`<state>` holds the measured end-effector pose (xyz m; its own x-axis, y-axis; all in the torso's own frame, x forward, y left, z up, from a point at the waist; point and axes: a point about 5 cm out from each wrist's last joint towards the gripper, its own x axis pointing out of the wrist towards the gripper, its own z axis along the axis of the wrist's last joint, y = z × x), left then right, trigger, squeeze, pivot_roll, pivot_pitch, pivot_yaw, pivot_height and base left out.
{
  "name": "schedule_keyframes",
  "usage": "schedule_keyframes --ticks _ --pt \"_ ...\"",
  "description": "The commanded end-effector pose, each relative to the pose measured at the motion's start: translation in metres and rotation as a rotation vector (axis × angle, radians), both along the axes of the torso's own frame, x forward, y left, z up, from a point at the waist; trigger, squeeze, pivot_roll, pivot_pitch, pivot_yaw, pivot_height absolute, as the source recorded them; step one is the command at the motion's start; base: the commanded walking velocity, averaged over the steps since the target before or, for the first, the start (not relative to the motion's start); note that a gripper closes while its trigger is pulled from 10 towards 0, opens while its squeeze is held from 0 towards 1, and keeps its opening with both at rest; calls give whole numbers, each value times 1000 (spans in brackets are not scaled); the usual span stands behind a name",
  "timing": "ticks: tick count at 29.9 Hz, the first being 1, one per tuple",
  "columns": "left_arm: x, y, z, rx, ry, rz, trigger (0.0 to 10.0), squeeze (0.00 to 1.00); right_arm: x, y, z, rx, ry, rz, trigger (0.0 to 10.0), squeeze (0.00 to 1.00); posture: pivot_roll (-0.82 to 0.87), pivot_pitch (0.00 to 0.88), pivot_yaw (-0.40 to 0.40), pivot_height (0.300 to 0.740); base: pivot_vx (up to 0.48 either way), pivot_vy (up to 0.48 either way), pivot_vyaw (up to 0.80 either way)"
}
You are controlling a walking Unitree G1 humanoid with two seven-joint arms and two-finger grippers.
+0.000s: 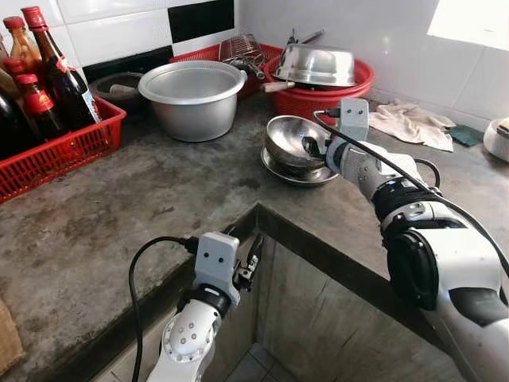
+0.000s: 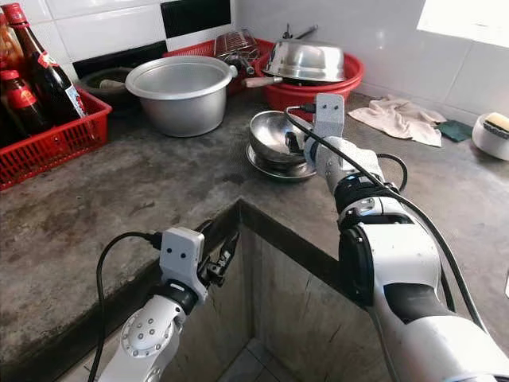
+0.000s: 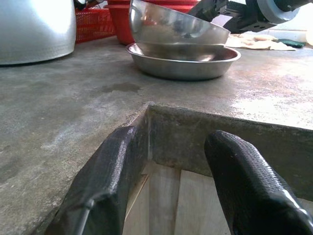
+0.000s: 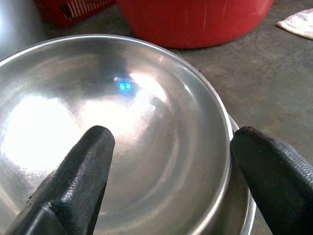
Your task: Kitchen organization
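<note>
A steel bowl (image 1: 286, 137) sits tilted in a shallow steel plate (image 1: 306, 180) on the concrete counter (image 1: 159, 199). My right gripper (image 1: 312, 147) is open at the bowl's near rim. In the right wrist view one finger (image 4: 73, 186) is inside the bowl (image 4: 122, 122) and the other finger (image 4: 274, 176) is outside the rim. My left gripper (image 1: 253, 263) is open and low, just off the counter's inner corner, holding nothing. Its fingertips (image 3: 107, 186) frame the corner edge, with the bowl and plate (image 3: 181, 68) further back.
A big aluminium pot (image 1: 193, 97) stands to the left of the bowl. A red basin (image 1: 318, 99) holds an upturned steel bowl (image 1: 316, 65). A red crate (image 1: 56, 151) with dark bottles (image 1: 60, 76) is at the left. A cloth (image 1: 411, 123) lies at the right. Bare counter lies in front.
</note>
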<state>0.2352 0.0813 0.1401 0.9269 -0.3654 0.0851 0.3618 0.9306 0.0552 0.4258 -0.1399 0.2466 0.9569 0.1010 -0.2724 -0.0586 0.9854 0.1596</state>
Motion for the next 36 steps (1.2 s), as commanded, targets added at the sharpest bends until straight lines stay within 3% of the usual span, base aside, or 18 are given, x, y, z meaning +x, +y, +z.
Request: schedule_keyframes --ticks 1,7,12,20,23,36 --pt "-2 -1 3 6 -10 -6 10000 0 3 1 22 49 -70 5 10000 0 113 51 -59 740 0 0 0" --pt "-1 -2 3 5 -11 -9 10000 0 4 -5 40 54 -141 -25 10000 0 109 51 -56 740 0 0 0" --pt "0 -2 3 6 -12 -11 10000 0 3 -13 29 -41 -85 -64 10000 0 107 54 -54 740 0 0 0" --pt "0 -2 3 7 -12 -5 10000 0 2 -5 15 -42 -8 -28 10000 0 110 59 -54 740 0 0 0" --pt "0 -1 3 8 -13 -1 10000 0 1 3 12 -14 19 1 10000 0 112 61 -56 740 0 0 0" --pt "-1 0 5 2 -17 11 10000 0 -4 6 -7 122 167 -8 10000 0 111 71 -60 740 0 0 0"
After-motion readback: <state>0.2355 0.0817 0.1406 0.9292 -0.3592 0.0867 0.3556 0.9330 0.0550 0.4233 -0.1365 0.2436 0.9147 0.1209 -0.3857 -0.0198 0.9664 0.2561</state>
